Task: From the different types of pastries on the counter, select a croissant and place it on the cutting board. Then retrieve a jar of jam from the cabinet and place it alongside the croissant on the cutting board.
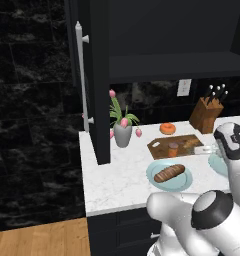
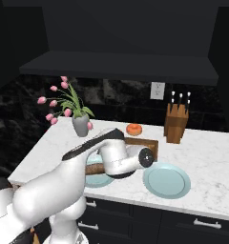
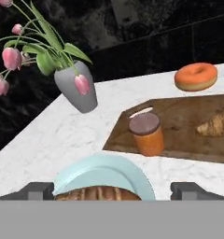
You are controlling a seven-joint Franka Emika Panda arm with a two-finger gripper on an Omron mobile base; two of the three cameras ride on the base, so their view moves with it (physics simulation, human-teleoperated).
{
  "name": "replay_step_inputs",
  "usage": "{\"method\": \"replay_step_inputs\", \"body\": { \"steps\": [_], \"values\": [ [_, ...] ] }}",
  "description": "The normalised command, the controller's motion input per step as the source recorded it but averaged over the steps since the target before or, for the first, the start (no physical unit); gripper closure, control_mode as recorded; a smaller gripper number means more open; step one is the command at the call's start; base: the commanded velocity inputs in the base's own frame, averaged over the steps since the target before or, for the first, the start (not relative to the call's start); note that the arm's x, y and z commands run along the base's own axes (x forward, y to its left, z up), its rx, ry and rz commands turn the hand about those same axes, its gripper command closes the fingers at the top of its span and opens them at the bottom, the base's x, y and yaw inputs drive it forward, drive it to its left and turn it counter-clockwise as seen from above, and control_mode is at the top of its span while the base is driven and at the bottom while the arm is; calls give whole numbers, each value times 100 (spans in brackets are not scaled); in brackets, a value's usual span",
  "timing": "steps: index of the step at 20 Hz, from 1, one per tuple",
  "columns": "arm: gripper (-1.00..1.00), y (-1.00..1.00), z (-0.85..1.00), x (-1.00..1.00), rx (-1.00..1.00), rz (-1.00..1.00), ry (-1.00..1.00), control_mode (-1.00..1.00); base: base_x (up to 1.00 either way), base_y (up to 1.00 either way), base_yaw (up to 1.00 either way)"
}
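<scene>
**Jam jar and croissant both on the board, hand drawn back over the plate**

In the hand view the hand (image 3: 112,190) sits at the bottom edge, its two dark fingertips (image 3: 37,190) spread wide with nothing between them. Above them, at centre frame, the jar of jam (image 3: 147,134) stands upright on the cutting board (image 3: 179,122), a squat orange cylinder with a dull brown lid. The croissant (image 3: 218,123), lumpy and golden, lies at the right edge, apart from the jar. A long brown loaf (image 3: 98,193) rests on a pale-teal plate (image 3: 100,172) just above the fingertips. An orange ring doughnut (image 3: 196,76) lies on the veined white table (image 3: 53,140), upper right.
</scene>
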Motion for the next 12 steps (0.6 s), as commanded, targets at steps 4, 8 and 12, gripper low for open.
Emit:
{"method": "replay_step_inputs", "body": {
  "steps": [4, 8, 12],
  "values": [
    [-100, 17, -38, -97, -15, -6, 29, -100, 0, 0, 0],
    [-100, 13, -31, -100, -14, -1, 11, -100, 0, 0, 0],
    [-100, 6, 30, -92, -8, 0, -1, -100, 0, 0, 0]
  ]
}}
